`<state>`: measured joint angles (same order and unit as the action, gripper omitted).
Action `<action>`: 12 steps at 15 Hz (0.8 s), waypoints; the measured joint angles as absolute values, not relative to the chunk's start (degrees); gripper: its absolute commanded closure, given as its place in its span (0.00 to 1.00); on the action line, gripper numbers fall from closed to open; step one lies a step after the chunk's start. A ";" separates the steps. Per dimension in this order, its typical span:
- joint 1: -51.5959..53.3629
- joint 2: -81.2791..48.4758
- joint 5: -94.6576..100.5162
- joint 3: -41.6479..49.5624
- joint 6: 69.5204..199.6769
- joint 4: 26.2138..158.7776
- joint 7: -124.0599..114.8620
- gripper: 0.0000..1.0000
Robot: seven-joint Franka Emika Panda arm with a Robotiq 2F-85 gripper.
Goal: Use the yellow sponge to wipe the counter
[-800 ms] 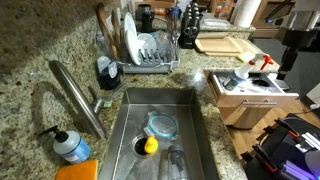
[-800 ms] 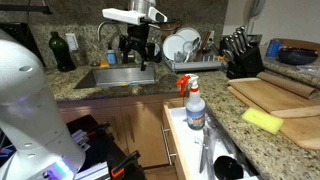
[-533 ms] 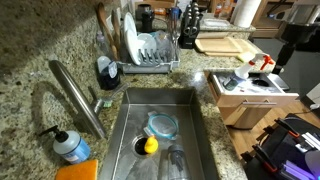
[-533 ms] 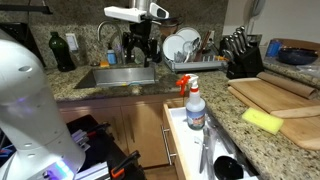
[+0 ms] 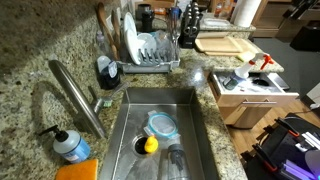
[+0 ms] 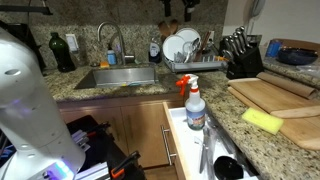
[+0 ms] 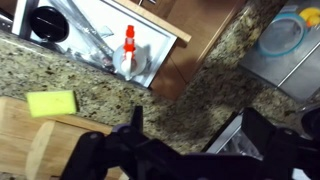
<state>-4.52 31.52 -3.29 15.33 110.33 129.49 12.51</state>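
The yellow sponge (image 6: pixel 262 120) lies on the counter (image 6: pixel 120 92) against the front edge of the pale wooden cutting board (image 6: pixel 272 95). In the wrist view the sponge (image 7: pixel 50 102) is at the left, well away from my gripper (image 7: pixel 195 145). The gripper's two dark fingers are spread wide and hold nothing, high above the speckled granite counter (image 7: pixel 200 85). In both exterior views the gripper is almost out of frame; only a dark part shows at the top edge (image 6: pixel 178 6).
An open drawer (image 6: pixel 190 140) holds a spray bottle (image 6: pixel 194 105) and utensils. The steel sink (image 5: pixel 160 125) holds a blue-rimmed lid and a yellow item. A dish rack (image 5: pixel 150 52), faucet (image 5: pixel 75 95), soap bottle (image 5: pixel 70 147) and knife block (image 6: pixel 240 55) stand around.
The arm, which stood by the open drawer, has lifted up. The sponge has not moved.
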 measured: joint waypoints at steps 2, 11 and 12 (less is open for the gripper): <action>-6.90 27.66 -4.03 19.30 111.31 125.52 12.27 0.00; -9.73 12.49 -11.57 24.39 115.33 119.22 11.01 0.00; -9.92 11.54 -11.79 24.04 117.64 119.03 8.27 0.00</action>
